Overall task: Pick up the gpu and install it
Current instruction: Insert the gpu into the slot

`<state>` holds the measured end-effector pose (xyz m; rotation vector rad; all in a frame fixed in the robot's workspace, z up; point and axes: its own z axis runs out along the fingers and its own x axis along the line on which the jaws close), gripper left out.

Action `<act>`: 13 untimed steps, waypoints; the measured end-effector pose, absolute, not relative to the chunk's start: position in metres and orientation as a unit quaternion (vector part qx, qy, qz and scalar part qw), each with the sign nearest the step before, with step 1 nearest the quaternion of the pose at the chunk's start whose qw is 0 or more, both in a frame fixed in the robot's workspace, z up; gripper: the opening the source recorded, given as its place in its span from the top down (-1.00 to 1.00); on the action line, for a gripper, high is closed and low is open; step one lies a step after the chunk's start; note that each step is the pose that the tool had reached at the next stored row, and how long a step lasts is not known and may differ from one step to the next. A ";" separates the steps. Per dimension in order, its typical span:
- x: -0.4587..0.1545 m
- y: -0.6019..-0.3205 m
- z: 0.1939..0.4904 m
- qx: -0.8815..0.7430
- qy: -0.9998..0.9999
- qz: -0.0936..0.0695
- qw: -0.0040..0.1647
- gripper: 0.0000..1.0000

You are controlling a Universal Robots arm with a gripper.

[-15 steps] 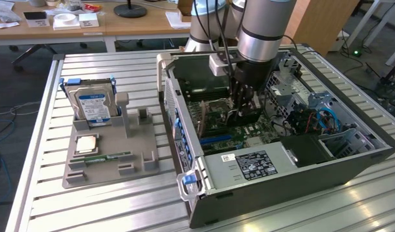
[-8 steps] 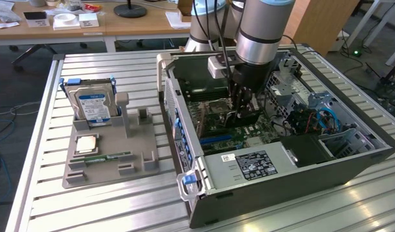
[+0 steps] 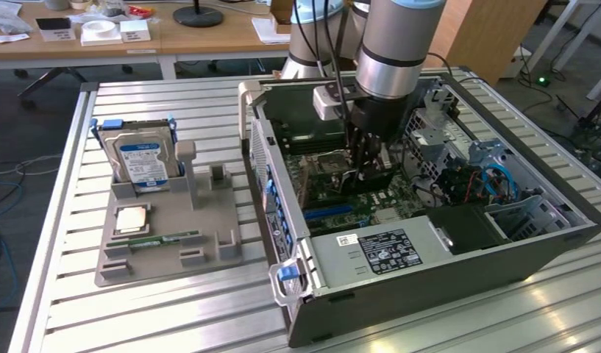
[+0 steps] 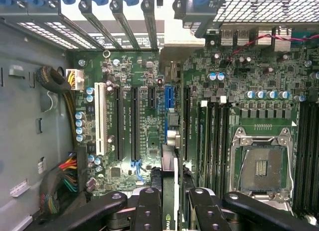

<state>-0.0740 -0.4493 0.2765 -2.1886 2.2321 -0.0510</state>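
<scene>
Over motherboard [image 4: 144, 116]: gpu [image 4: 168, 169] clamped edge-on in gripper [image 4: 173, 193].

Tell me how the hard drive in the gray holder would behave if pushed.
The hard drive looks like a rigid metal block, probably heavy for its size. Standing on edge in the gray holder, it would likely lean against the slot's posts rather than slide.

gpu [image 4: 169, 191]: thin dark card, edge-on, upright over motherboard [image 4: 149, 116], apparently gripped.
</scene>
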 end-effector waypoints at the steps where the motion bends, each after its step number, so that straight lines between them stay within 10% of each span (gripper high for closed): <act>1: -0.074 -0.450 0.276 -0.700 0.714 -0.016 0.007 0.48; 13: -0.080 -0.451 0.271 -0.700 0.714 -0.016 0.007 0.48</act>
